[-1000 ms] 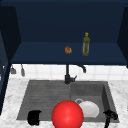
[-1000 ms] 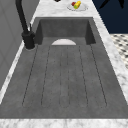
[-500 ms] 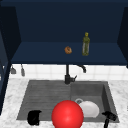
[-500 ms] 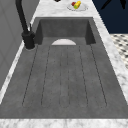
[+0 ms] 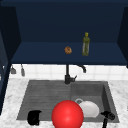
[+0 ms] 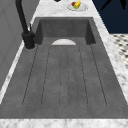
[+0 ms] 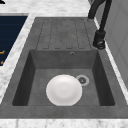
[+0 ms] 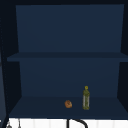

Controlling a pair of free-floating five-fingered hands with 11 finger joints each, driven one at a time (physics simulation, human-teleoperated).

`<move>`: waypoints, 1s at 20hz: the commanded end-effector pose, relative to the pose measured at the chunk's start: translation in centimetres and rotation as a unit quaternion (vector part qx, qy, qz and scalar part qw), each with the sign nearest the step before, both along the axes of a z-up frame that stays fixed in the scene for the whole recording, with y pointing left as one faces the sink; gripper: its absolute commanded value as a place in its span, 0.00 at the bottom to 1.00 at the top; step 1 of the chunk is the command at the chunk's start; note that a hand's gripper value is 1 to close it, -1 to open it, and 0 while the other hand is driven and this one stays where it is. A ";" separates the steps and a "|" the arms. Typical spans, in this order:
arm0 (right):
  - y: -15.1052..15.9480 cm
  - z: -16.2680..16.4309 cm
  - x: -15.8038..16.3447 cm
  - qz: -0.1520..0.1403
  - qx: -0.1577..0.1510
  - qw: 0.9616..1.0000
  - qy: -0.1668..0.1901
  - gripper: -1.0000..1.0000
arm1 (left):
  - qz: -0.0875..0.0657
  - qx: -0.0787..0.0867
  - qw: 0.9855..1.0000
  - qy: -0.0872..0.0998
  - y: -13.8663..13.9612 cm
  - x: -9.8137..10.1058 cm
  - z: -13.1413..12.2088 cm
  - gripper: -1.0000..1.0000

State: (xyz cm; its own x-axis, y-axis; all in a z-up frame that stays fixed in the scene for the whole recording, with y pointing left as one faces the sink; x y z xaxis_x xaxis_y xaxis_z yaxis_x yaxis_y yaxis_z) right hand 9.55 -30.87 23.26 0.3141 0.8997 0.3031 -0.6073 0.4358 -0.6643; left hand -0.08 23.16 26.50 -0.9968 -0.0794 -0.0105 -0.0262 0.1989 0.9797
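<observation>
Poised at the front rim of the sink (image 5: 110,100), touching nothing: left hand (image 5: 34,117) by its left corner, right hand (image 5: 107,116) by its right, red ball (image 5: 67,114) between them. Cannot tell how far open either one is. Down in the sink's basin, nearest the right hand, a white plate (image 7: 64,90).

Plate (image 7: 64,90) in basin, ball (image 5: 67,114) apparently before it

Grey sink (image 6: 65,75) ran lengthwise, ribbed drainboard (image 6: 63,77) nearest, basin (image 6: 64,31) beyond it. White plate (image 6: 63,42) edge peeked over basin lip. Black faucet (image 6: 25,25) stood at left. Dish of fruit (image 6: 77,5) sat on far marble counter (image 6: 117,67)
</observation>
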 end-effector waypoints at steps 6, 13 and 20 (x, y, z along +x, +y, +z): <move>0.4 0.5 -0.6 0.044 -0.073 0.996 0.002 0.00 | 0.000 0.000 1.000 0.000 0.0 0.0 0.0 0.50; 2.3 1.0 0.1 0.023 -0.079 0.997 -0.008 0.00 | 0.000 0.000 1.000 0.000 0.0 0.0 0.0 0.50; 4.2 1.8 0.3 0.029 -0.074 0.997 0.000 0.00 | 0.000 0.000 1.000 0.000 0.0 0.0 0.0 0.50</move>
